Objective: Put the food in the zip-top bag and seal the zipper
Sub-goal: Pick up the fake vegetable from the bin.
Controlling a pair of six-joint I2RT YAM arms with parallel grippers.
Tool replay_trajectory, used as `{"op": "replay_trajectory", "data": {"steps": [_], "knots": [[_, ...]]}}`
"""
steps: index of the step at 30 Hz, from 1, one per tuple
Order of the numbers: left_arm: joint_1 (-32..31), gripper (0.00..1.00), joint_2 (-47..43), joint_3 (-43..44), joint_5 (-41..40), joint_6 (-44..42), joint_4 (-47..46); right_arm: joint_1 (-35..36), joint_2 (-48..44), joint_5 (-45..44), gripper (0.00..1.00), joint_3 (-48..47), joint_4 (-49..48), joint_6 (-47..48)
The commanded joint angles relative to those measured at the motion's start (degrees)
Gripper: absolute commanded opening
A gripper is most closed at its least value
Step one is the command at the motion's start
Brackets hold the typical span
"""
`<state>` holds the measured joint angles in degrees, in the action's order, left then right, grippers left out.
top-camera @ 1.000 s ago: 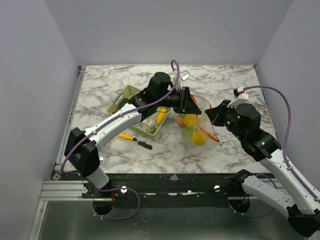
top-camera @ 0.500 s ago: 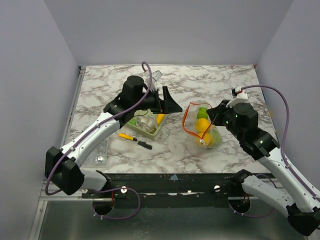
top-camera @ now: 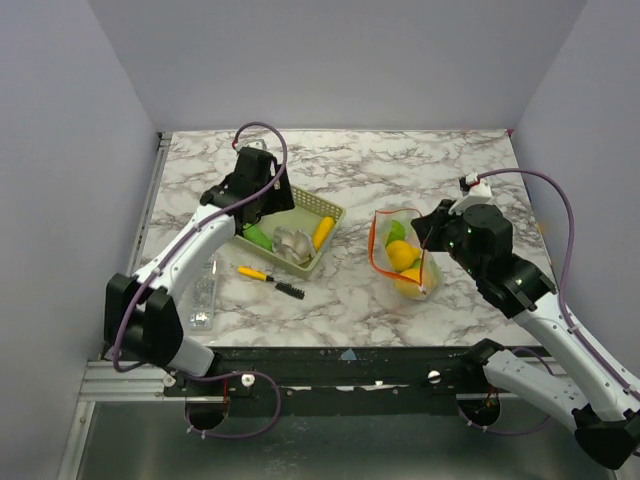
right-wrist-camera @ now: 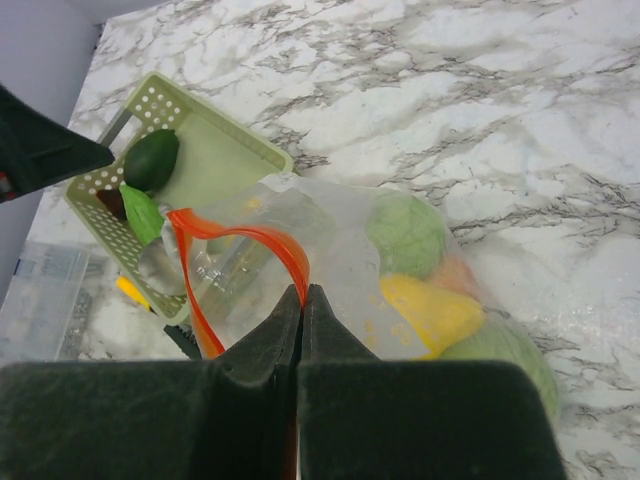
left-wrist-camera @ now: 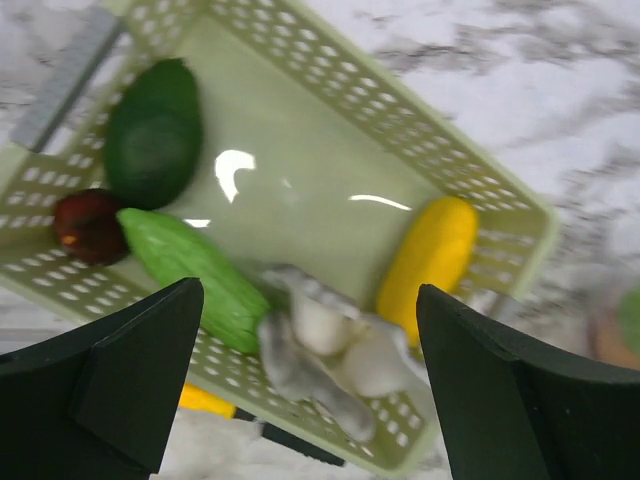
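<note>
**Status.** The left gripper [left-wrist-camera: 308, 296] is spread wide and holds nothing. It hangs above the basket [left-wrist-camera: 420, 120]. The right gripper [right-wrist-camera: 302, 295] is closed tight on the zipper [right-wrist-camera: 240, 232], pinching one side of the rim of the bag [right-wrist-camera: 330, 250]. The bag lies on the table [top-camera: 420, 160], apart from the basket, with its mouth gaping toward the basket.

**Location of the food.** Part of the food [right-wrist-camera: 430, 310] sits inside the bag: yellow, light green and orange pieces. The rest lies in the basket:
- a dark green piece [left-wrist-camera: 155, 130]
- a dark red piece [left-wrist-camera: 88, 222]
- a light green piece [left-wrist-camera: 195, 275]
- a yellow piece [left-wrist-camera: 432, 250]

A white crumpled object [left-wrist-camera: 330, 350] lies among them, against the yellow and light green pieces. A yellow-handled tool [top-camera: 270, 280] lies just beside the basket.

**Hazards, as we judge them.**
1. Wrong pick. The white crumpled object sits directly under the open fingers, so a straight descent would close on it rather than on food.
2. Mouth collapse. Only one side of the rim is held. The soft plastic may fold shut, and a released piece would land on the table.
3. Spill. If the right gripper lifts or tilts the rim, the round pieces may roll out through the open mouth.
4. Slip. The thin strip may slide out of the pinch under the load.
5. Bad seal. A piece resting near the rim would keep the strip from closing along its length.
</note>
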<state>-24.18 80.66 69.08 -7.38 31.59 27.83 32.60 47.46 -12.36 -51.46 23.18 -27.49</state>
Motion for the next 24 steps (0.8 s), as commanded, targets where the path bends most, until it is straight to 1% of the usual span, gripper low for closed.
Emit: {"op": "replay_trajectory", "data": {"steps": [1,3,5,9,14,17,20,24], "knots": [[3.40,0.88,11.26,8.46,-13.22,-5.64,12.38,-0.15,-0.48,-0.14,0.01,0.46,-1.50,0.47],[5.16,0.88,14.85,9.72,-11.77,-6.08,14.34,-0.14,-1.03,-0.37,0.01,0.52,-1.34,0.42],[6.84,0.88,16.49,9.75,-10.22,-4.91,14.53,-0.14,-1.32,-0.21,0.01,0.44,-1.30,0.58],[8.56,0.88,18.48,10.10,-7.38,1.75,14.69,-0.12,-0.80,0.27,0.01,-0.10,-1.29,0.70],[8.63,0.84,20.98,10.11,-3.89,10.77,15.10,-0.13,-0.33,1.46,0.01,0.06,-1.95,0.22],[8.63,0.81,22.07,9.15,-2.17,19.09,15.26,-0.09,-0.30,1.92,0.01,0.20,-2.09,-0.11],[8.80,0.79,23.35,9.14,-3.09,25.31,16.57,-0.10,-0.69,1.68,0.01,0.07,-2.02,-0.16],[9.02,0.79,24.16,8.62,-6.96,31.33,17.95,-0.15,-1.16,1.43,0.01,-0.55,-1.39,-0.15]]}}
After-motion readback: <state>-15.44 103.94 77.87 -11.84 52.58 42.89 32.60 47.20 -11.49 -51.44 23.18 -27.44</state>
